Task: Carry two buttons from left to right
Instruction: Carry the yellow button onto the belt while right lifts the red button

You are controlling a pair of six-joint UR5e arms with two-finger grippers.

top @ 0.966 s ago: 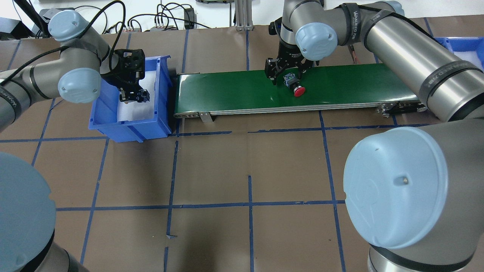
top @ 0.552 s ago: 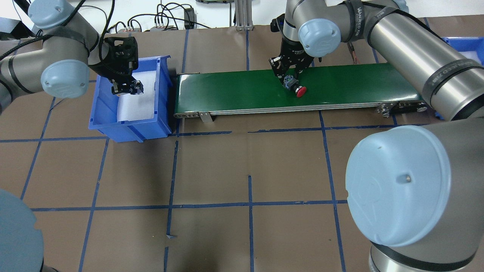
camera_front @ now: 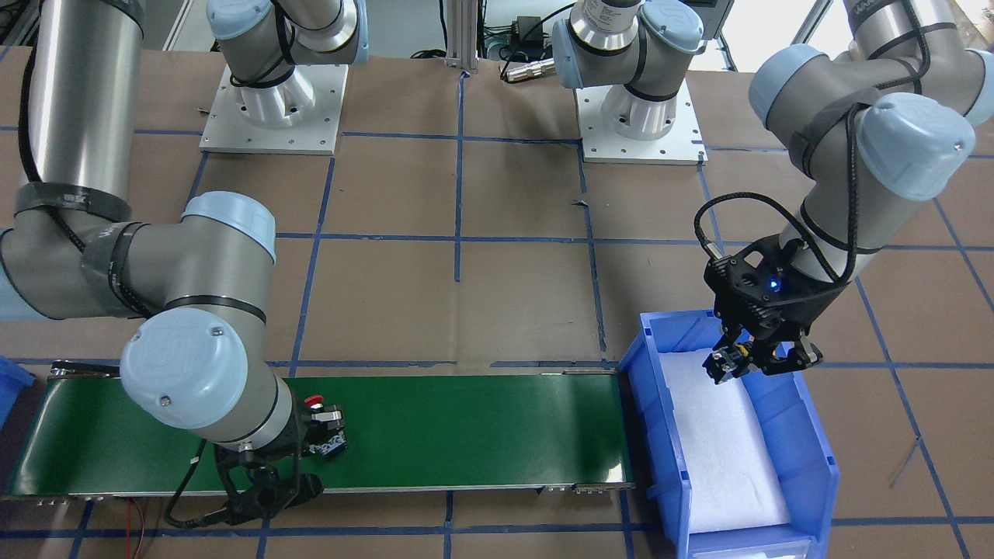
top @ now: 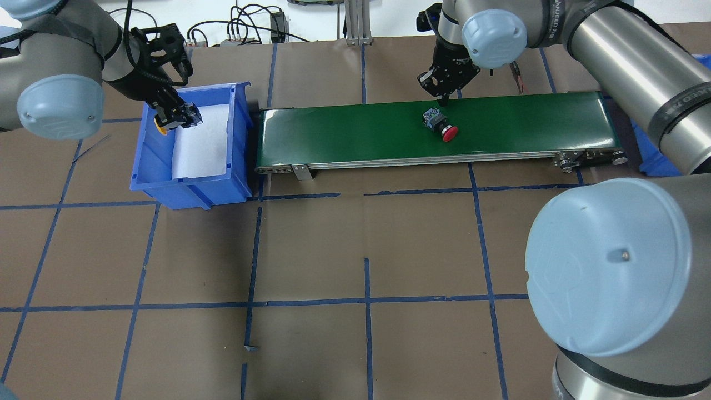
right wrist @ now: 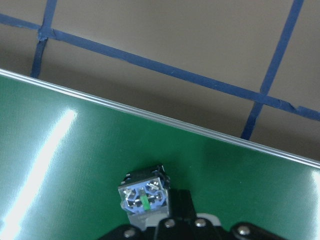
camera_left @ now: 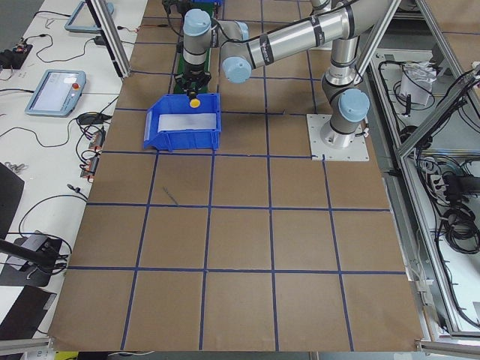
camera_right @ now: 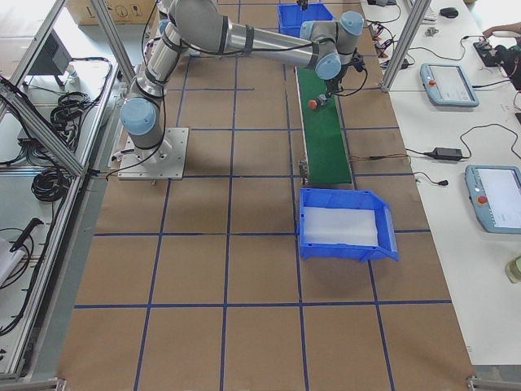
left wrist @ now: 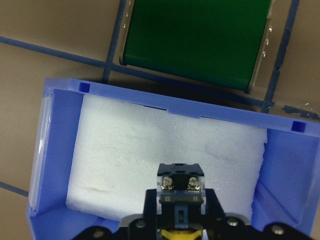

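The red button [top: 442,127] lies on its side on the green conveyor belt [top: 344,133], red cap toward me. It also shows in the right wrist view [right wrist: 144,196] and the front view [camera_front: 313,402]. My right gripper [top: 444,99] is shut and empty, raised just beyond the button at the belt's far edge. My left gripper [top: 176,118] is shut on the yellow button [top: 160,129] and holds it above the blue bin [top: 189,186], over its far left part. In the left wrist view the button's grey contact block [left wrist: 181,184] sticks out between the fingers.
The blue bin [camera_front: 808,435] is lined with white foam [left wrist: 150,150] and stands against the belt's left end. A second blue bin [camera_right: 305,16] sits past the belt's right end. Cables lie along the table's far edge [top: 244,28]. My right arm's elbow [top: 605,266] fills the lower right.
My left gripper has risen and moved back-left with the yellow button in it. My right gripper has shut and pulled away from the red button, which stays on the belt.
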